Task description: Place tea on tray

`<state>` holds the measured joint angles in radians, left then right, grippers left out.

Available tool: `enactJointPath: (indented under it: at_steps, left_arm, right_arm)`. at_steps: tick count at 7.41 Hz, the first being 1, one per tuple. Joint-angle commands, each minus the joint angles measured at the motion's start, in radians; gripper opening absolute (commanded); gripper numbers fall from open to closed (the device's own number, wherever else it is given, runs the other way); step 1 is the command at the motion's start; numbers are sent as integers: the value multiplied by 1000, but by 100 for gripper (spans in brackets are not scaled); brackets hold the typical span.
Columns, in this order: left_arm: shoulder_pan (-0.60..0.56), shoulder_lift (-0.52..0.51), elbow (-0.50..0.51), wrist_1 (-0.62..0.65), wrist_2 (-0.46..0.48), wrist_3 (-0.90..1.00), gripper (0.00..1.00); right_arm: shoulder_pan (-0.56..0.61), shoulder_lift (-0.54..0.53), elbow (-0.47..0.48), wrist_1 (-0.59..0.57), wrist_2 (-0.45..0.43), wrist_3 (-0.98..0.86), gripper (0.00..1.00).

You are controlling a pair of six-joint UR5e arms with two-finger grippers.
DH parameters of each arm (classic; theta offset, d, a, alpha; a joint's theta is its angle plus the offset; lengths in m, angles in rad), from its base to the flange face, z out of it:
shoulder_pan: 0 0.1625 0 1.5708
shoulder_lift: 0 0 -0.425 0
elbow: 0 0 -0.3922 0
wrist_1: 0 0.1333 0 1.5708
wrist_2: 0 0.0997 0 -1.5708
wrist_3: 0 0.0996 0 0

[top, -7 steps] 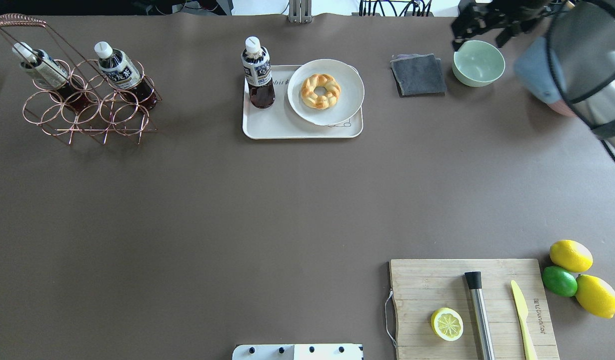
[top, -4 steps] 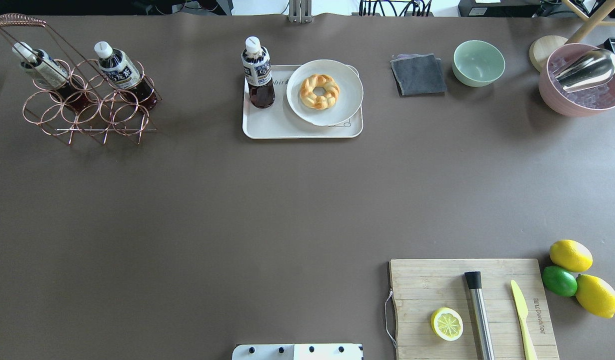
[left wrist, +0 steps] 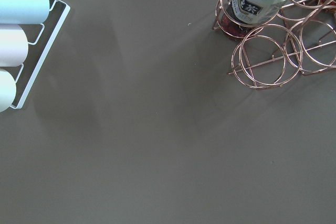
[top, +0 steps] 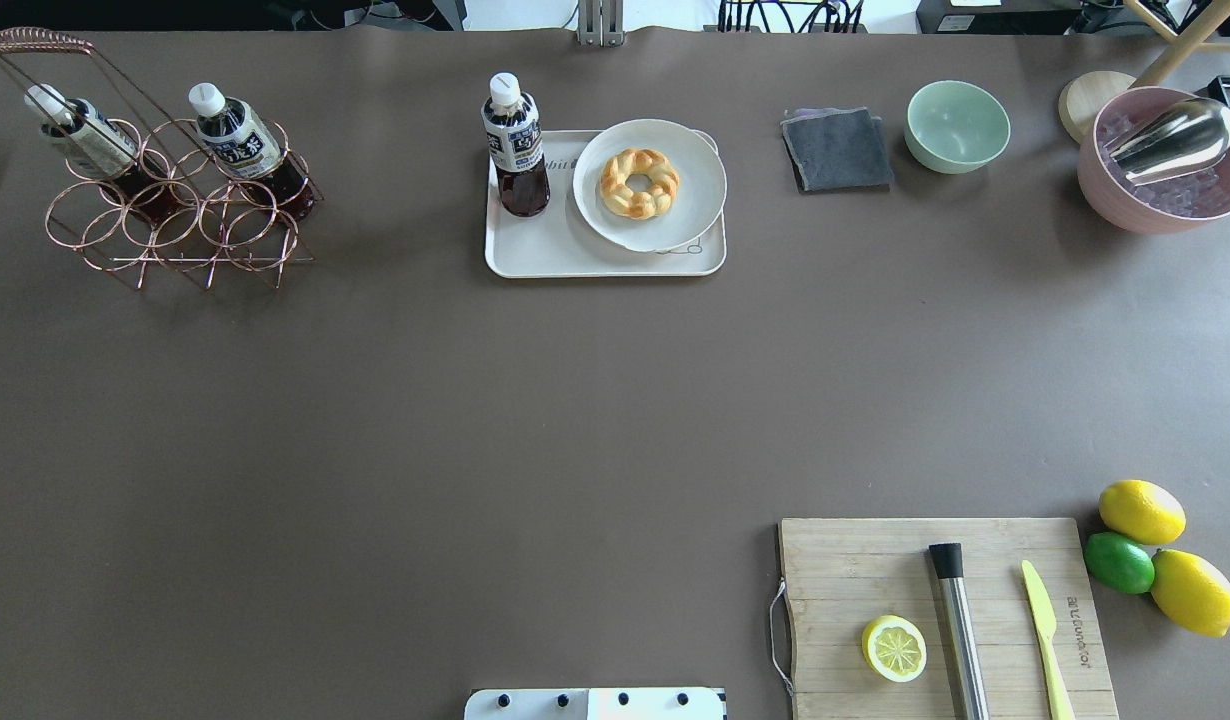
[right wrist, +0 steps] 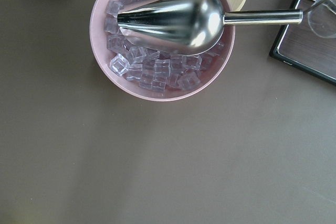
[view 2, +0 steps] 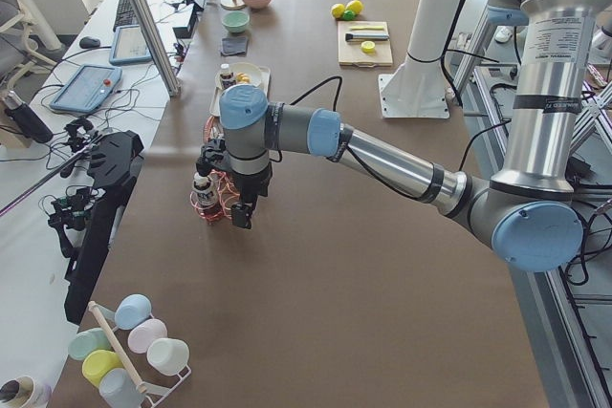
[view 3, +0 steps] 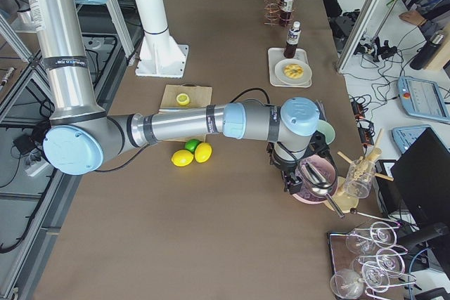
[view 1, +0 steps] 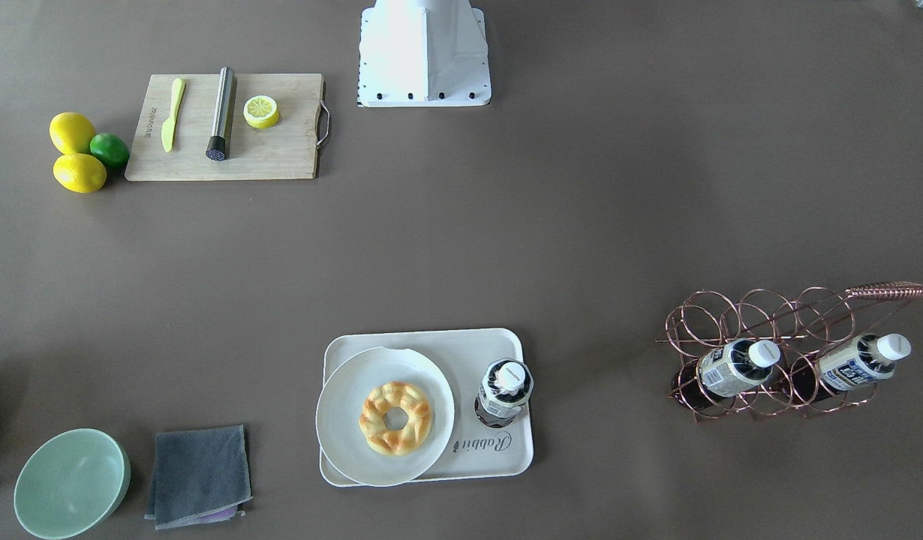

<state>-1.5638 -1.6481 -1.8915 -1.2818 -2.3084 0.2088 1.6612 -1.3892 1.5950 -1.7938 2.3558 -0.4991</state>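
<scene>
One tea bottle [top: 516, 150] with a white cap stands upright on the left part of the cream tray [top: 575, 255], beside the plate. It also shows in the front view [view 1: 504, 388] on the tray [view 1: 499, 457]. Two more tea bottles [top: 85, 135] [top: 240, 135] lie tilted in a copper wire rack [top: 175, 225]. My left gripper [view 2: 241, 209] hangs next to that rack, seen only in the left side view. My right gripper [view 3: 292, 179] hovers over the pink ice bowl, seen only in the right side view. Both are open.
A white plate [top: 695, 200] with a doughnut [top: 640, 183] fills the tray's right part. A grey cloth [top: 837, 148], green bowl [top: 958, 125] and pink ice bowl with metal scoop [top: 1165, 160] stand at the back right. A cutting board [top: 835, 580], lemons and a lime [top: 1120, 562] are front right.
My right arm, which covered the pink bowl at the overhead view's top right, has left that view. The bottles, tray and plate have not moved.
</scene>
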Motion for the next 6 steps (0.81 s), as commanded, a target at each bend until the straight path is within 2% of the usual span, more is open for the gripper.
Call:
enactJointPath:
  at_steps: [1,6]
  left_arm:
    - [1,1,5,-1,4,0,97]
    - [1,-10,-8,-11,4,0,97]
  right_arm:
    - [6,-2,-3,-2,-3,-7,100]
    - [6,-5,-9,-2,-1,-1,100]
